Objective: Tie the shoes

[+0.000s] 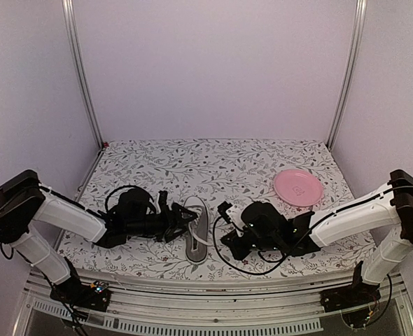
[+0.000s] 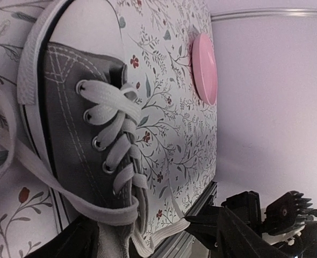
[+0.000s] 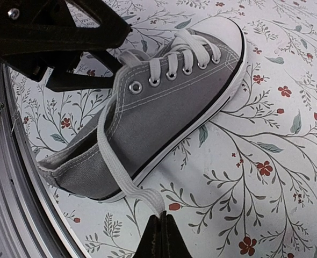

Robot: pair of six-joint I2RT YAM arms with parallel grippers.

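The shoes are one grey canvas sneaker [image 1: 197, 231] [image 2: 67, 134] [image 3: 164, 107] with white laces and a white sole, lying near the table's front edge between both arms. My right gripper [image 3: 161, 217] [image 1: 222, 242] is shut on a white lace end [image 3: 148, 196] that runs from the shoe's collar over its side to my fingertips, above the table. That same pinch shows in the left wrist view, where the right gripper [image 2: 193, 221] holds the lace. My left gripper [image 1: 180, 222] [image 3: 123, 54] stands open at the shoe's opening on the far side, with nothing seen held.
A pink round plate [image 1: 298, 187] [image 2: 204, 69] sits at the back right of the floral tablecloth [image 1: 213, 164]. The table's metal front rail [image 1: 213, 287] runs just behind the shoe's heel. A black cable [image 1: 224, 262] loops beneath the right arm.
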